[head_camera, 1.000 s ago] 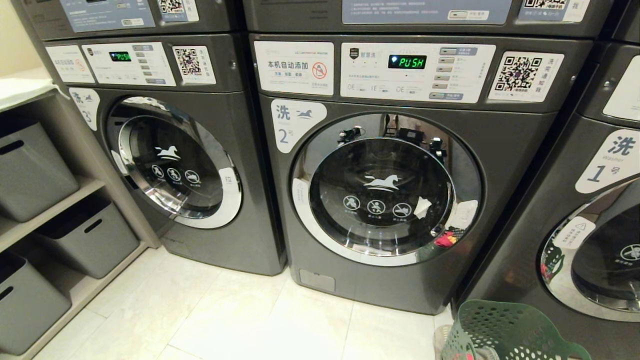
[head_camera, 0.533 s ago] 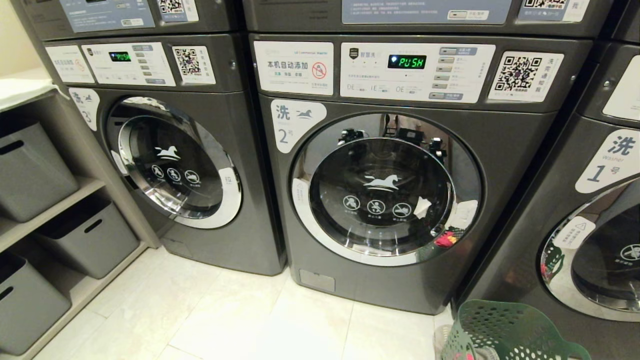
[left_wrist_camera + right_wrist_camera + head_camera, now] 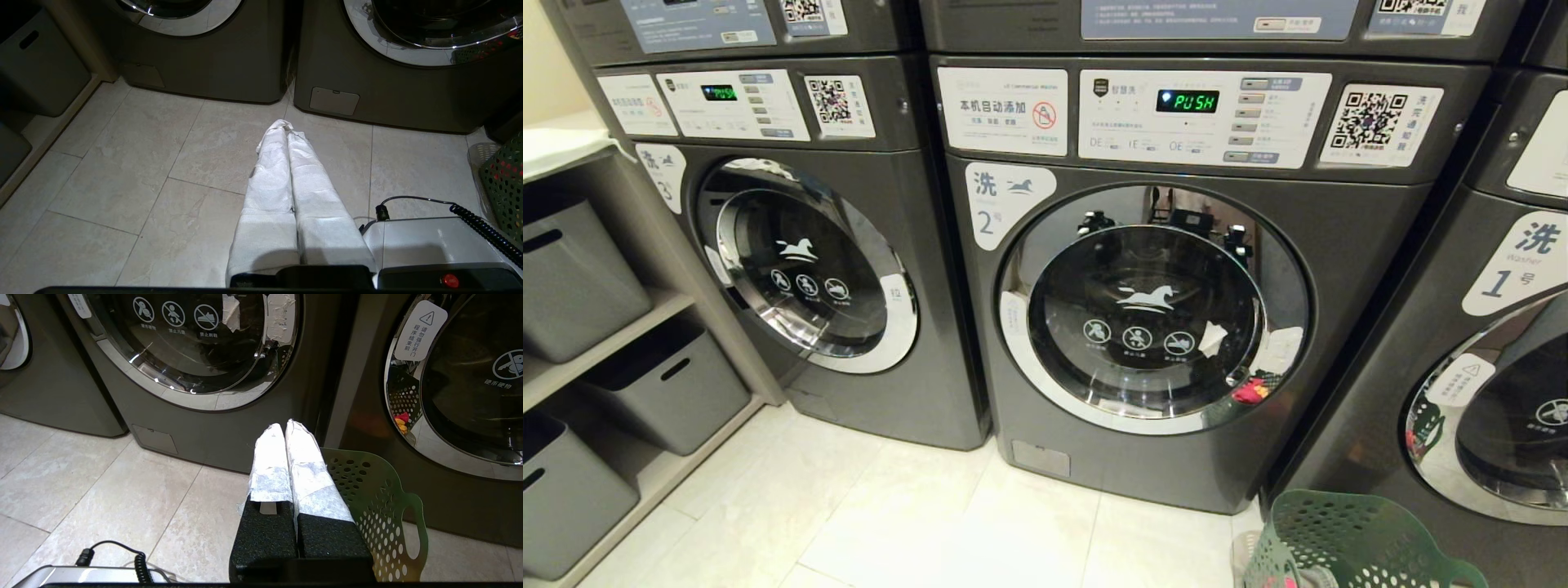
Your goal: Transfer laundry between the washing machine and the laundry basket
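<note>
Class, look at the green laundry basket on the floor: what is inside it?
Red laundry shows through the holes of the laundry basket. The rest of its inside is hidden by the wall or out of frame.

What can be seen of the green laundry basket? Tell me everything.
The laundry basket is green plastic, its tapering walls dotted with round holes and a handle slot cut near the rim. It stands upright on the tiled floor, in front of the washer labelled 1. Red cloth shows through the holes. Nothing grips it; the right gripper is well away from its rim.
</note>
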Controlling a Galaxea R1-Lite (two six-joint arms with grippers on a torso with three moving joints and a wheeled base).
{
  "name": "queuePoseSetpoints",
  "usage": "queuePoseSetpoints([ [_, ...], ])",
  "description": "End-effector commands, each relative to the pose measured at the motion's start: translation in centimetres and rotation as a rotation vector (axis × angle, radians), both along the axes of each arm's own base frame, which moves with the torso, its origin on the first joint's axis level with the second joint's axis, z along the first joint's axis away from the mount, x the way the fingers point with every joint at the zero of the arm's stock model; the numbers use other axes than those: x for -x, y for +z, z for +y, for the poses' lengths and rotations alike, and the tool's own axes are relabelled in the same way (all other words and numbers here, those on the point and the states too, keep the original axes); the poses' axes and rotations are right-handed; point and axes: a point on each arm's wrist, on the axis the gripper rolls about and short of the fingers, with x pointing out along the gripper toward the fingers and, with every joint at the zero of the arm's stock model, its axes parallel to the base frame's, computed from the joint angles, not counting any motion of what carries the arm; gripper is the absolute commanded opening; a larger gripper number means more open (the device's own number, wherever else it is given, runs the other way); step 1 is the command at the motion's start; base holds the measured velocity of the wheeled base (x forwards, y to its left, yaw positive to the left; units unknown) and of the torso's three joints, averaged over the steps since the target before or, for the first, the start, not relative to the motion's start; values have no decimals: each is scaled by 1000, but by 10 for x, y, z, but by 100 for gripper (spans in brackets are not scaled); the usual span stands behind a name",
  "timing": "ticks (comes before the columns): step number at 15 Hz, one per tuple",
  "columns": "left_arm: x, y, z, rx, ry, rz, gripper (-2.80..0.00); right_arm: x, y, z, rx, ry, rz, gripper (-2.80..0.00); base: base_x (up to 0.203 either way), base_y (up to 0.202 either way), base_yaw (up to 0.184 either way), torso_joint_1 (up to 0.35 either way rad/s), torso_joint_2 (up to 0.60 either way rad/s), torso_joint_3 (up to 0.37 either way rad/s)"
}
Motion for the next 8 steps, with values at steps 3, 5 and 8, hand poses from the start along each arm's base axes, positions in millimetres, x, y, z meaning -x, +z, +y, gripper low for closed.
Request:
queuePoseSetpoints([
  [3,0,-1,0,-36,-7,-10,-280,0,0,0,-1,1,1,-280,0,0,0,0,0,0],
  [5,0,-1,0,-36,-6,-10,-280,0,0,0,-2,1,1,-280,0,0,0,0,0,0],
  [8,0,-1,0,-33,-5,-10,-280,0,0,0,-11,-4,0,-280,0,0,0,0,0,0],
])
